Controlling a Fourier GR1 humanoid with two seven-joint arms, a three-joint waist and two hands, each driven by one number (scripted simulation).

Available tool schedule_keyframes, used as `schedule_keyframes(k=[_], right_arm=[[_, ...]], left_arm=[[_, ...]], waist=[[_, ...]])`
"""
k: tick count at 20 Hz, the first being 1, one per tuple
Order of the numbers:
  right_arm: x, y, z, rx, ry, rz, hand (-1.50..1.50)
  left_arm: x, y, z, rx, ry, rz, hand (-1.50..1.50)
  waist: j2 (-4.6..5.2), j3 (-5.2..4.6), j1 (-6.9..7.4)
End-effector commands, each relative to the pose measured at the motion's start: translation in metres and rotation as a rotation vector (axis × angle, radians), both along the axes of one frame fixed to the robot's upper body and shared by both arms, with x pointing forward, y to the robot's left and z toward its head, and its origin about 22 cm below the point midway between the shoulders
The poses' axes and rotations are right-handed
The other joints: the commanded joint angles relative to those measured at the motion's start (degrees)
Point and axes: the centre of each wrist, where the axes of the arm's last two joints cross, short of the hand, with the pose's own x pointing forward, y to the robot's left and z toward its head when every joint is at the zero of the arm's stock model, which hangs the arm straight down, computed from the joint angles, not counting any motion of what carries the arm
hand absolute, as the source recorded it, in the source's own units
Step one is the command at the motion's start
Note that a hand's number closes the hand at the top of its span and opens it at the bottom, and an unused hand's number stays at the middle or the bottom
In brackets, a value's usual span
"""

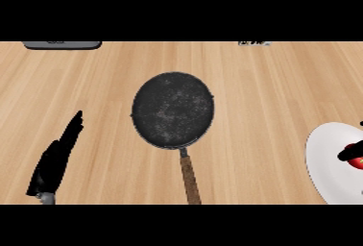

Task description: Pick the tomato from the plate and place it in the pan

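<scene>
A dark round pan (173, 109) lies in the middle of the wooden counter, with its brown handle (188, 178) pointing toward me. At the right edge a white plate (327, 163) is partly cut off by the view. On it a red tomato (358, 163) shows only as a sliver. Black fingers of my right hand (351, 153) curl over the tomato's top; the rest of that hand is out of view. My left hand (56, 158) rests at the lower left, fingers straight and pointing up, away from the pan.
A grey object (62, 44) sits at the counter's far left edge. A small dark and white item (254, 43) shows at the far edge right of centre. Bare wood lies between the pan and the plate.
</scene>
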Motion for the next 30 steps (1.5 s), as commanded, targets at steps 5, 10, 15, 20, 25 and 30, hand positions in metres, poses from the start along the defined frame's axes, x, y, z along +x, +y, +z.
schedule_keyframes(k=[5,10,15,20,25,30], right_arm=[[0.012,0.029,-0.018,-0.011,0.09,-0.023,-1.5],[-0.013,-0.005,-0.049,-0.009,0.083,-0.029,-1.5],[-0.009,-0.005,-0.056,-0.01,-0.021,-0.049,1.5],[-0.011,-0.012,-0.06,0.056,-0.042,-0.087,1.5],[-0.004,0.007,-0.056,0.048,-0.083,-0.095,1.5],[0.02,0.055,-0.02,-0.111,-0.19,0.389,1.5]], left_arm=[[-0.007,-0.003,0.007,0.003,-0.002,-0.006,0.0],[-0.01,0.006,0.01,-0.004,-0.008,0.005,0.0],[0.005,0.013,0.001,0.001,0.009,0.007,0.0],[-0.006,0.021,0.005,0.003,-0.004,-0.004,0.0],[0.016,-0.001,0.005,0.012,0.011,-0.003,0.0],[0.0,0.001,0.005,0.002,-0.002,-0.028,0.0]], waist=[[-0.03,0.0,0.24],[0.0,0.02,0.1],[0.05,0.01,-0.07],[0.07,0.04,0.23],[0.07,0.01,-0.32],[0.37,0.04,2.96]])
